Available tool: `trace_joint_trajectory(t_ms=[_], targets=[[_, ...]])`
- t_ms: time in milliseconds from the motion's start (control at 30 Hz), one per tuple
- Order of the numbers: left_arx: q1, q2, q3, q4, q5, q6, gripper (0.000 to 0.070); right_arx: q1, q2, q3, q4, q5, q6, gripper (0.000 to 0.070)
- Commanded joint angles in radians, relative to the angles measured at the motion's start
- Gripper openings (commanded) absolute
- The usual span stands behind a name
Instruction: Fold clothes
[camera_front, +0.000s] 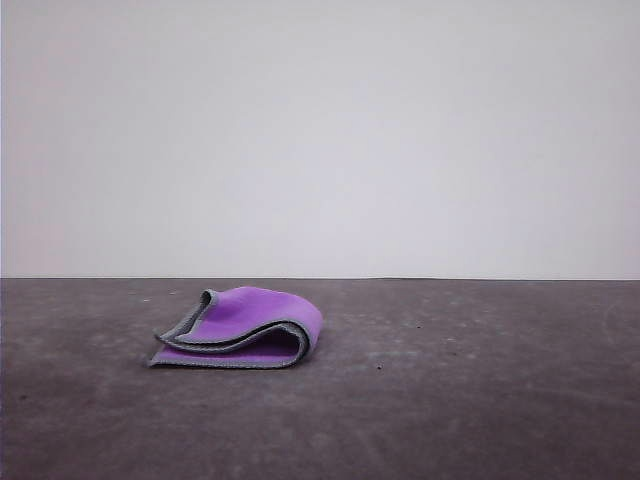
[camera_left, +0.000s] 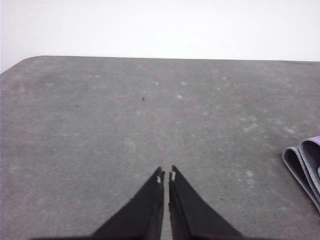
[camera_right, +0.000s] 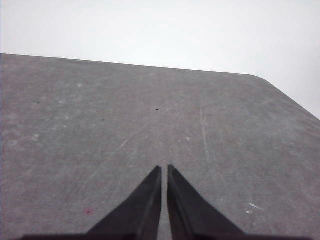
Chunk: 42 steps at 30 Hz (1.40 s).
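The clothes (camera_front: 245, 328) are one small cloth lying folded over on the dark grey table (camera_front: 480, 400), left of centre in the front view, purple face outward with grey stitched edging along its layers. A grey edged corner of the cloth (camera_left: 304, 167) shows at the side of the left wrist view. My left gripper (camera_left: 166, 175) is shut above bare table, apart from the cloth, with nothing between its black fingers. My right gripper (camera_right: 164, 170) is shut too, over bare table surface.
The table top is scuffed, with pale marks and small dark specks. Its far edge (camera_left: 150, 58) meets a plain white wall. A rounded table corner (camera_right: 260, 77) shows in the right wrist view.
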Motion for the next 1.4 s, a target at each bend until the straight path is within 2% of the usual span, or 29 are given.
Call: trace_joint_trajectory(t_ms=[0, 1367], targets=[[0.0, -0.002, -0.021, 0.011, 0.001, -0.001, 0.0, -0.001, 0.0, -0.003, 0.009, 0.002, 0.011, 0.0016], [0.0, -0.002, -0.021, 0.011, 0.001, -0.001, 0.0, -0.001, 0.0, -0.003, 0.009, 0.002, 0.011, 0.0016]])
